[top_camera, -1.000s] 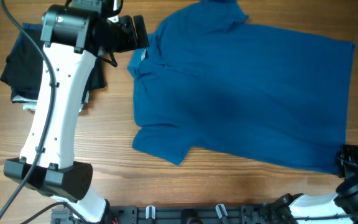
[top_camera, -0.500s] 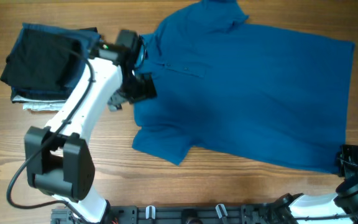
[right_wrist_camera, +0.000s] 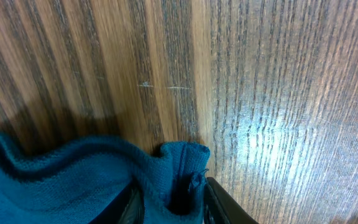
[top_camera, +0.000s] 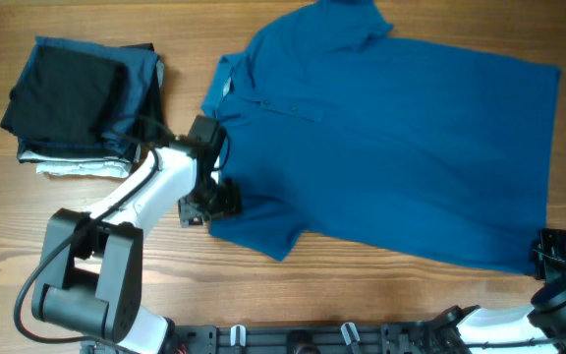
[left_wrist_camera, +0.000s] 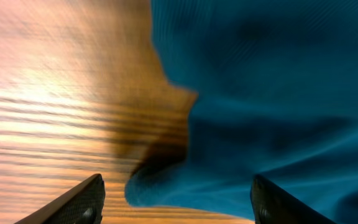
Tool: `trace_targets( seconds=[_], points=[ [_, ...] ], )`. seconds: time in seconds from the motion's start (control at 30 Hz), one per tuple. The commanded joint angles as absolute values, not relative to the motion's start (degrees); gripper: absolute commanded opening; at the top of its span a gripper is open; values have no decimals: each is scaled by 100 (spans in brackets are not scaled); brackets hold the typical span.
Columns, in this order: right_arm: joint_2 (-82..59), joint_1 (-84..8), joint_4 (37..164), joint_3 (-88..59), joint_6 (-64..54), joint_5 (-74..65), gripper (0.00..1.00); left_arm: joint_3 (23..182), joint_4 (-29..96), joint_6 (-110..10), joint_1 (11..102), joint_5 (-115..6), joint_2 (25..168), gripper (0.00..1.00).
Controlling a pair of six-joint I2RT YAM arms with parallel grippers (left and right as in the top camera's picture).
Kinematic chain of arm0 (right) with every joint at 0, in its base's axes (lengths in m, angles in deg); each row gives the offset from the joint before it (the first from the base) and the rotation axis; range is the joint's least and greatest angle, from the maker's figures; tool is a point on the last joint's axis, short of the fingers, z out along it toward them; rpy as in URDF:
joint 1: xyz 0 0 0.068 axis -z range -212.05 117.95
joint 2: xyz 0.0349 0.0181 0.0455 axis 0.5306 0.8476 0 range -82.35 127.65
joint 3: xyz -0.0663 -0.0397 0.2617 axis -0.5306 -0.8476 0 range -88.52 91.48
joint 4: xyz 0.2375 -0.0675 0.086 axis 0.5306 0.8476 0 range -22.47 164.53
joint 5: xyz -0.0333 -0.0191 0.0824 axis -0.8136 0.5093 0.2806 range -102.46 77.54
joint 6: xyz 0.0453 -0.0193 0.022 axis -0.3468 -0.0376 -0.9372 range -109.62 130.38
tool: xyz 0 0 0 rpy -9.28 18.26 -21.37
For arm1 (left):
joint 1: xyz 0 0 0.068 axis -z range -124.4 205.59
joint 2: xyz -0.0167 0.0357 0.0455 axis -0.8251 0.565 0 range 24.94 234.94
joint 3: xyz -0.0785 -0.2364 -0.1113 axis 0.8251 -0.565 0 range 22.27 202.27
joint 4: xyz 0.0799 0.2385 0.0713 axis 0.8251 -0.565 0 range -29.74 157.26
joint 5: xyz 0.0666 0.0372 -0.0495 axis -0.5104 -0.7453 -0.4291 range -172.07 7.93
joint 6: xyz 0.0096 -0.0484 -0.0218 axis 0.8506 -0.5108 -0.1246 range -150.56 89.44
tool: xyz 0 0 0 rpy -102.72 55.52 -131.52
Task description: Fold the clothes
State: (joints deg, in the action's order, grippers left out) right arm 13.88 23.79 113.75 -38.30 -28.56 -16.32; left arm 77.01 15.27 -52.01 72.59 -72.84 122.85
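Observation:
The clothes are one blue T-shirt [top_camera: 391, 147] lying spread flat on the wooden table, collar to the left and hem to the right. My left gripper [top_camera: 214, 202] is low over the left edge of the near sleeve [top_camera: 258, 228]. In the left wrist view its jaws [left_wrist_camera: 179, 208] stand open, with the sleeve's rounded edge [left_wrist_camera: 166, 186] lying between them. My right gripper [top_camera: 555, 253] is at the shirt's near right hem corner. In the right wrist view it [right_wrist_camera: 171, 208] is part open around a bunched fold of the blue fabric [right_wrist_camera: 61, 180].
A stack of folded black and navy garments [top_camera: 82, 98] sits at the far left on a white-grey one [top_camera: 72, 167]. A dark rail [top_camera: 293, 339] runs along the front edge. Bare wood [top_camera: 116, 265] lies in front of the shirt.
My left arm has swung from the collar toward me, down to the near sleeve, and its jaws have narrowed somewhat. The right gripper and the shirt have stayed put.

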Motion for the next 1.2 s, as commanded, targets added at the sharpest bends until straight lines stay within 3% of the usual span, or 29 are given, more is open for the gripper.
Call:
trace_targets(
  seconds=[0.0, 0.2, 0.33, 0.37, 0.4, 0.5, 0.53, 0.57, 0.6, 0.9, 1.17],
  points=[
    [1506, 2364, 11335, -3916, -2863, -1536, 31, 7358, 1693, -4707, 7285, -6993, 12213, 75],
    [1506, 2364, 11331, -3916, -2860, -1514, 32, 7315, 1752, -4552, 7285, -7236, 12219, 82],
    [1506, 2364, 11335, -3916, -2860, -1497, 33, 7310, 1826, -4552, 7285, -7552, 12224, 71],
    [1506, 2364, 11333, -3916, -2860, -1494, 33, 7310, 1846, -4552, 7285, -7555, 12224, 63],
    [1506, 2364, 11333, -3916, -2860, -1494, 32, 7310, 1846, -4552, 7285, -7552, 12224, 47],
    [1506, 2364, 11342, -3916, -2858, -1494, 29, 7310, 1816, -4556, 7285, -7548, 12224, 11],
    [1506, 2364, 11342, -3916, -2860, -1494, 18, 7310, 1796, -4578, 7285, -7548, 12224, 4],
    [1506, 2364, 11342, -3916, -2858, -1494, 8, 7310, 1765, -4596, 7285, -7518, 12221, 4],
    [1506, 2364, 11342, -3914, -2858, -1492, 4, 7310, 1726, -4598, 7285, -7395, 12221, 4],
    [1377, 2298, 11539, -3824, -2561, -1250, 4, 7325, 1107, -4605, 7285, -6794, 12114, 4],
    [937, 1478, 12142, -3345, -2585, -1696, 4, 7634, 583, -4773, 7285, -6770, 11347, 4]
  ],
)
